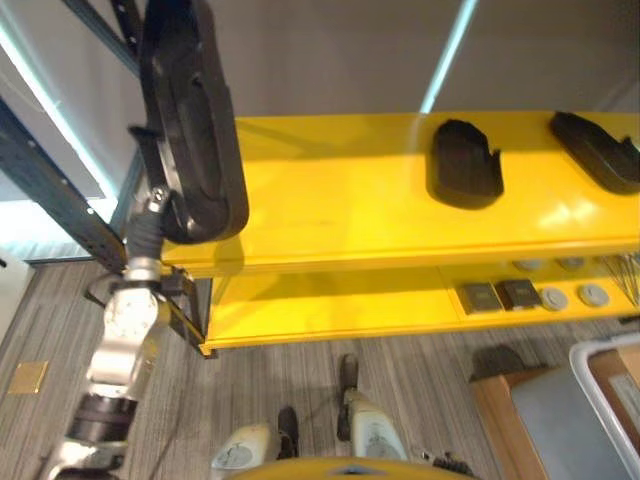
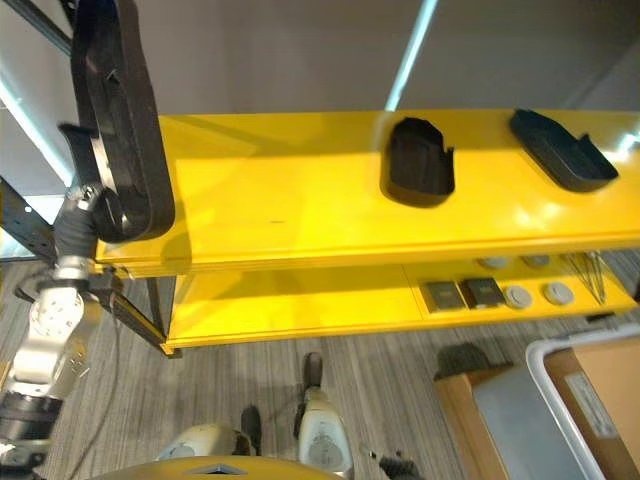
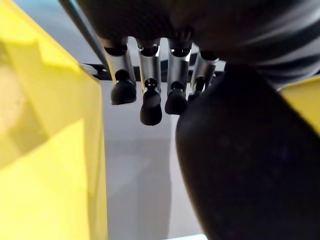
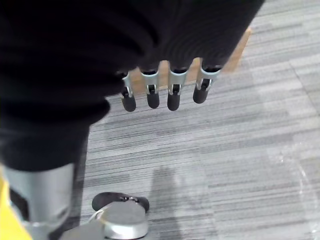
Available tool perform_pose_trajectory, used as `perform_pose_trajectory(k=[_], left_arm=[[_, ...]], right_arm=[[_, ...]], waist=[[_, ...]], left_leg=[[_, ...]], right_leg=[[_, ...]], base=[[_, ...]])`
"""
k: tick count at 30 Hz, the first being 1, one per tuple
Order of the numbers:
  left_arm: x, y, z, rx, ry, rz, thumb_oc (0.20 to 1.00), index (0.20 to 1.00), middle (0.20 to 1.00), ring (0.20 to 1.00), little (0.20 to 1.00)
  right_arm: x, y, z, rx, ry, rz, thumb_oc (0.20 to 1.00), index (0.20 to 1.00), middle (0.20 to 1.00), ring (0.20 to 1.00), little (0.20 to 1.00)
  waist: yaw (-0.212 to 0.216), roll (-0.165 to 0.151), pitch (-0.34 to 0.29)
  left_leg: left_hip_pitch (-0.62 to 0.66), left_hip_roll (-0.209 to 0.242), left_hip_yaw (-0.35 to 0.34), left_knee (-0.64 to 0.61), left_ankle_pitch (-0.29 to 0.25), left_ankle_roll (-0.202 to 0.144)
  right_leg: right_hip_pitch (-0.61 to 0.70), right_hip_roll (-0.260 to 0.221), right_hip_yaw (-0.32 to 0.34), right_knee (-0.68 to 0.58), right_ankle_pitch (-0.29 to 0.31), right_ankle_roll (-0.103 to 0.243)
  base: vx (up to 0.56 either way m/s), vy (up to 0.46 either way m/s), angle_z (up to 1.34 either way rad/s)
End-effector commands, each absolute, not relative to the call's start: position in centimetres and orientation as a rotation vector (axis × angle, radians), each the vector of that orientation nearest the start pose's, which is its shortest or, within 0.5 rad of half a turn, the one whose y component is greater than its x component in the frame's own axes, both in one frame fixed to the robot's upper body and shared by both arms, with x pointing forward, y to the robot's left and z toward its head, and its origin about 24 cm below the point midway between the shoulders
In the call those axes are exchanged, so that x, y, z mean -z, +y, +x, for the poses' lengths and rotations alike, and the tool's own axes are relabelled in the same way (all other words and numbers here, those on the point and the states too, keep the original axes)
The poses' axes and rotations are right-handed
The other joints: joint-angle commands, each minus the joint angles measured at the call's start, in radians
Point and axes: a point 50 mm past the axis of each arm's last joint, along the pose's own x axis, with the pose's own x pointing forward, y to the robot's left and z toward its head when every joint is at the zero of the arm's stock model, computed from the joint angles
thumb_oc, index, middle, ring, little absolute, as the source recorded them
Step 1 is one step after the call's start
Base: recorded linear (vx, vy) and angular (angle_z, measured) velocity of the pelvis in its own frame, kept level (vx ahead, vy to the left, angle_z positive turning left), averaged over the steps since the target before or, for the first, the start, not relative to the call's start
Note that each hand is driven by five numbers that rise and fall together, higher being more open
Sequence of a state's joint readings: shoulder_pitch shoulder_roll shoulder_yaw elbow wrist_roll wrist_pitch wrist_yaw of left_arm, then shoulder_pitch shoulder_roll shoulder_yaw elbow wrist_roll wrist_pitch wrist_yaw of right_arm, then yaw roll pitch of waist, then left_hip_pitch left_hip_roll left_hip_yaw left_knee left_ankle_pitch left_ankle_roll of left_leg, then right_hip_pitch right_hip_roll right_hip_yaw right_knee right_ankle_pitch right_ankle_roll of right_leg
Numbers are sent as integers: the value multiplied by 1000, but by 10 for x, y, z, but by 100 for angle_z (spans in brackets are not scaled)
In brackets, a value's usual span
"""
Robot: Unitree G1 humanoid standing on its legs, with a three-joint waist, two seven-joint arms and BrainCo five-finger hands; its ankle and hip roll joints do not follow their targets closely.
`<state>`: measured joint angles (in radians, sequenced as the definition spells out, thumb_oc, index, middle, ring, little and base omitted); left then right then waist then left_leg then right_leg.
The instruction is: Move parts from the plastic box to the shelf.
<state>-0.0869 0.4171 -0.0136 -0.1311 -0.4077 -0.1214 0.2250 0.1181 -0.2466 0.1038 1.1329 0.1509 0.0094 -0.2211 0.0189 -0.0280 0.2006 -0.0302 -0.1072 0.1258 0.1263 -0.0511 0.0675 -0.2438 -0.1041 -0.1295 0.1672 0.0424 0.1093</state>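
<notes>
Shelf: The yellow shelf [image 1: 330,200] lies just beside your left hand, its top board stretching away toward your right, so you have plenty of bare surface near the corner.
Box: The plastic box [image 2: 585,400] sits on the floor well apart from both hands, low on your right.
Carried part: The long black part [image 1: 195,120] stands nearly upright above your left hand, its lower end overhanging the shelf's near corner.
Placed parts: Two black parts, one [image 1: 465,165] and another [image 1: 600,150], lie on the top board far to the right of your left hand.
Left hand: Your left hand [image 3: 150,85] sits under the part's lower end; the fingers [image 3: 123,90] look loosely curled, but I cannot tell how firmly they grip.
Right hand: Your right hand [image 4: 165,85] hangs over the carpet, fingers open and holding nothing.
Advice: Judging from this, tip the part down flat onto the board, clear of the edge, before letting go.
</notes>
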Motion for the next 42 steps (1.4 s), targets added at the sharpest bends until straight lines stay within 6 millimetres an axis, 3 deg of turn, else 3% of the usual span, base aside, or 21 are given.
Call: perform_pose_trajectory(k=[1, 5, 13, 15, 18, 19, 20, 25, 31, 42], left_arm=[[-174, 213, 267, -117, -551, 9, 200, 200, 200, 200, 200], [-165, 217, 268, -128, -502, -1, 200, 200, 200, 200, 200], [-155, 218, 273, -116, -436, 60, 200, 200, 200, 200, 200], [-153, 216, 277, -91, -419, 107, 200, 200, 200, 200, 200], [-150, 215, 283, -90, -378, 216, 200, 200, 200, 200, 200], [-142, 221, 294, -101, -304, 316, 200, 200, 200, 200, 200], [-140, 223, 299, -118, -283, 368, 200, 200, 200, 200, 200], [-123, 240, 325, -198, -122, 513, 200, 200, 200, 200, 200], [-106, 258, 345, -323, 33, 661, 200, 200, 200, 200, 200], [-73, 258, 353, -372, 257, 675, 200, 200, 200, 200, 200]], right_arm=[[151, -269, 74, 356, 1192, -360, 1000, 1000, 1000, 1000, 1000], [148, -281, 67, 387, 1231, -388, 1000, 1000, 1000, 1000, 1000], [147, -285, 68, 351, 1228, -415, 1000, 1000, 1000, 1000, 1000], [145, -289, 69, 374, 1221, -406, 1000, 1000, 1000, 1000, 1000], [143, -295, 71, 377, 1213, -414, 1000, 1000, 1000, 1000, 1000], [141, -297, 71, 373, 1214, -426, 1000, 1000, 1000, 1000, 1000], [140, -298, 71, 372, 1215, -427, 1000, 1000, 1000, 1000, 1000], [143, -297, 62, 338, 1240, -428, 1000, 1000, 1000, 1000, 1000], [147, -287, 58, 235, 1245, -483, 1000, 1000, 1000, 1000, 1000], [145, -296, 61, 220, 1268, -517, 1000, 1000, 1000, 1000, 1000]], waist=[[-1, 14, -68], [-9, 3, -88], [-20, 10, -75], [-22, 16, -62], [-33, 38, -51], [-55, 52, -48], [-65, 57, -50], [-109, 78, -71], [-152, 72, -92], [-185, 63, -104]], left_leg=[[46, 106, -57, -142, 61, -71], [36, 159, -14, -135, 77, -100], [-9, 179, -4, -19, 49, -111], [-55, 191, -19, 50, 69, -120], [-74, 236, -13, -15, 133, -144], [-66, 267, -1, -52, 167, -149], [-47, 270, 3, -77, 158, -142], [47, 240, 25, -168, 140, -137], [76, 215, 59, -198, 123, -122], [71, 227, 105, -198, 119, -119]], right_leg=[[218, -10, -53, -140, 47, 36], [262, 22, -83, -177, 24, 9], [255, 27, -86, -133, -16, -21], [253, 32, -71, -119, -22, -31], [249, 35, -65, -98, -34, -28], [257, 23, -59, -82, -47, -26], [257, 14, -56, -77, -50, -21], [249, -21, -50, -72, -43, 12], [248, -23, -20, -100, -21, 30], [246, -6, 4, -133, -15, 27]], base=[[173, -264, 19], [122, -208, 12], [45, -62, 2], [0, 25, 1], [32, 141, 7], [113, 278, 15], [123, 265, 17], [80, 153, -22], [36, 31, -18], [28, -28, -7]])
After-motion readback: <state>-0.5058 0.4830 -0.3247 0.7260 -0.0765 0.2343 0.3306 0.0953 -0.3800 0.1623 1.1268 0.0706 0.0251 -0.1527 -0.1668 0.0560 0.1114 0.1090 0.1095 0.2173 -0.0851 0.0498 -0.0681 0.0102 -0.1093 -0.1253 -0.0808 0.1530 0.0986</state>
